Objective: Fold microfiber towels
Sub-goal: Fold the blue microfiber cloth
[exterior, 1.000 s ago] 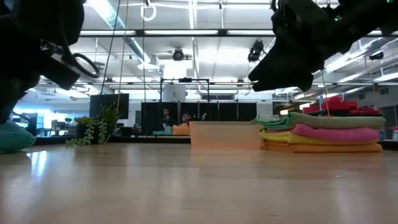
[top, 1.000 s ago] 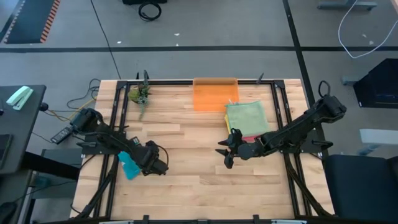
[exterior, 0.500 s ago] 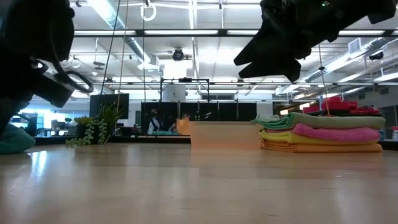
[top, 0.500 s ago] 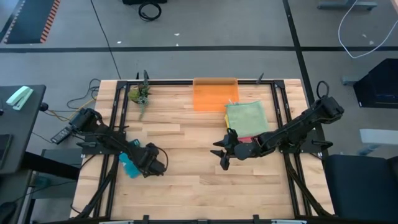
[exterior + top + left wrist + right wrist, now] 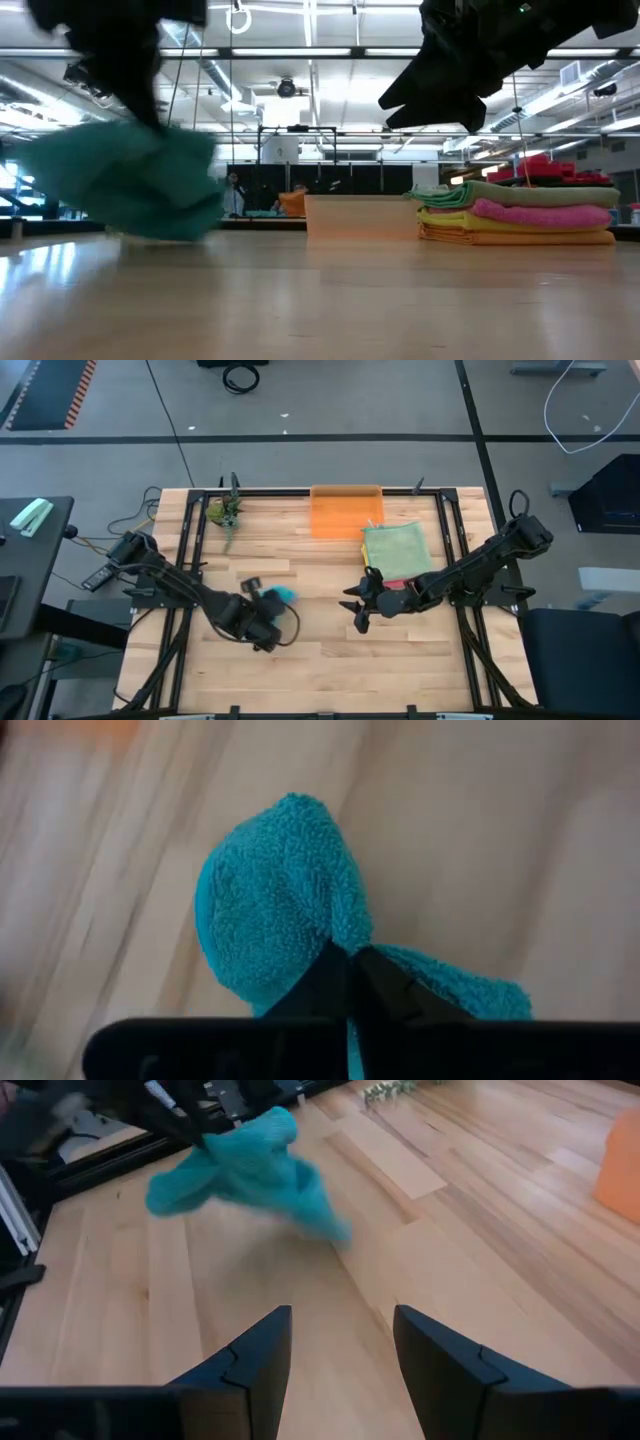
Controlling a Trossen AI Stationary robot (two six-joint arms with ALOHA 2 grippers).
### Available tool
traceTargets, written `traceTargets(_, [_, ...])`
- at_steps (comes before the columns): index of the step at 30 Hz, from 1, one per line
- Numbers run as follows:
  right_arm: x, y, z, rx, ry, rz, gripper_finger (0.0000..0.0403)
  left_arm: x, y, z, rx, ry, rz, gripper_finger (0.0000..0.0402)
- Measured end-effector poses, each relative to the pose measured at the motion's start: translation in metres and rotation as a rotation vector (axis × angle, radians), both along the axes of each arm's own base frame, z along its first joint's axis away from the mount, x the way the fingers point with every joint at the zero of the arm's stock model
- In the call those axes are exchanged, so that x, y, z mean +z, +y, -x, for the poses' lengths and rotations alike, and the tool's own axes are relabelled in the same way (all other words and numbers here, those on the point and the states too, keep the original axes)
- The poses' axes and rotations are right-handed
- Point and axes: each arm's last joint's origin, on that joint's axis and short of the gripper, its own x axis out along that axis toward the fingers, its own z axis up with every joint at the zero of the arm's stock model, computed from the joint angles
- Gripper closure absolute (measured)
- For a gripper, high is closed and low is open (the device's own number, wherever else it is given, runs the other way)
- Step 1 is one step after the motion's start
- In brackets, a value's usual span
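- Left of the table's middle, toward 8 o'clock in the high view, the left gripper (image 5: 262, 622) has its fingers pinched fully together on a teal towel (image 5: 275, 596).
- From the pinch, that teal towel (image 5: 280, 910) bulges out ahead of the fingertips in a rounded lump, with a lower fold trailing beside them, as the left wrist view shows.
- Seen from table height, the teal towel (image 5: 130, 185) hangs bunched from the arm above it, its lowest folds close to the wooden table (image 5: 320, 300); whether they touch the wood I cannot tell.
- Across from it, at about 3 o'clock from the table's middle, the right gripper (image 5: 358, 606) hovers with its two fingers (image 5: 250, 1360) spread apart and nothing between them.
- The teal towel (image 5: 245, 1165) lies well apart from that right gripper, out ahead of it in its wrist view.
- Just behind the right gripper, at about 2 o'clock on the table, sits a stack of folded towels (image 5: 396, 550), sage green on top.
- From the side, the stack (image 5: 515, 215) reads green, then pink, yellow and orange at the bottom, lying flat on the wood.
- At 12 o'clock, against the far edge, stands a translucent orange bin (image 5: 345, 512), just beside the stack's far corner; what it holds cannot be made out.
- A small potted plant (image 5: 226, 512) stands at about 11 o'clock, near the far left corner.
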Motion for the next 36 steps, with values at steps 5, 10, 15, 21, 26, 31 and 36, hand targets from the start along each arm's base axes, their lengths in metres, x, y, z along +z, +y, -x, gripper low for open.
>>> traceTargets(5, [-0.001,0.005,0.002,0.007,0.005,-0.014,0.0219,-0.001,-0.024,-0.022,-0.266,-0.254,0.013,0.0383])
traceTargets(10, [-0.01,0.017,0.004,0.051,0.034,0.003,0.0219,-0.028,-0.032,-0.02,-0.365,-0.388,0.066,0.0384])
traceTargets(15, [-0.026,0.025,0.0,0.055,0.057,-0.009,0.0219,-0.036,-0.031,-0.016,-0.391,-0.374,0.053,0.0337])
traceTargets(21, [-0.044,0.036,-0.008,0.108,0.039,-0.036,0.0219,-0.015,-0.029,-0.021,-0.381,-0.283,0.013,0.0235])
traceTargets(26, [-0.064,0.051,-0.01,0.227,0.056,0.046,0.0219,-0.004,-0.026,-0.02,-0.34,-0.23,0.013,0.018])
traceTargets(31, [-0.068,0.069,-0.021,0.33,0.049,0.166,0.0219,-0.016,-0.047,-0.004,-0.449,-0.186,0.036,0.0174])
traceTargets(36, [-0.074,0.085,-0.046,0.422,0.086,0.322,0.0219,-0.029,-0.046,0.006,-0.436,-0.154,0.012,0.0193])
